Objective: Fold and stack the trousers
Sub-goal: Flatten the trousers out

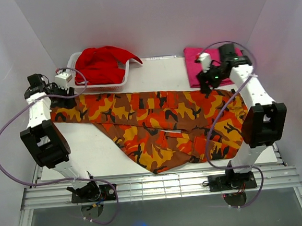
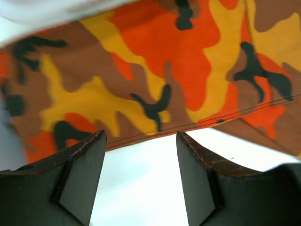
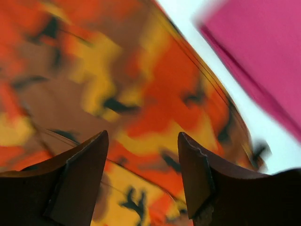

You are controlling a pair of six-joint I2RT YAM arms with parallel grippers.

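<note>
White tabletop (image 1: pixel 91 149), closed in by plain pale wall panels, carries the long camouflage-print fabric trousers (image 1: pixel 156 118) in orange, red, yellow and black patches. They are spread flat across its middle, one leg running straight along the far side and the other angling toward the near edge, the two joining at the right end. Beyond the trousers' left end stands a white slatted plastic basket (image 1: pixel 103 87) holding a plain red garment (image 1: pixel 102 62), one corner of which spills over the rim. Beyond the trousers' right end lies a plain pink folded cloth (image 1: pixel 196 74), just beside the camouflage fabric. The left gripper (image 2: pixel 141 136) hangs over the trousers' left end with its dark jaws spread apart and nothing between them, a stitched edge of the fabric running just past its tips. The right gripper (image 3: pixel 143 136) hangs over the trousers' right end, jaws likewise parted and empty, the pink cloth close by. A thin purple cable (image 1: pixel 211 129) from the right arm hangs in front of the trousers' right end.
</note>
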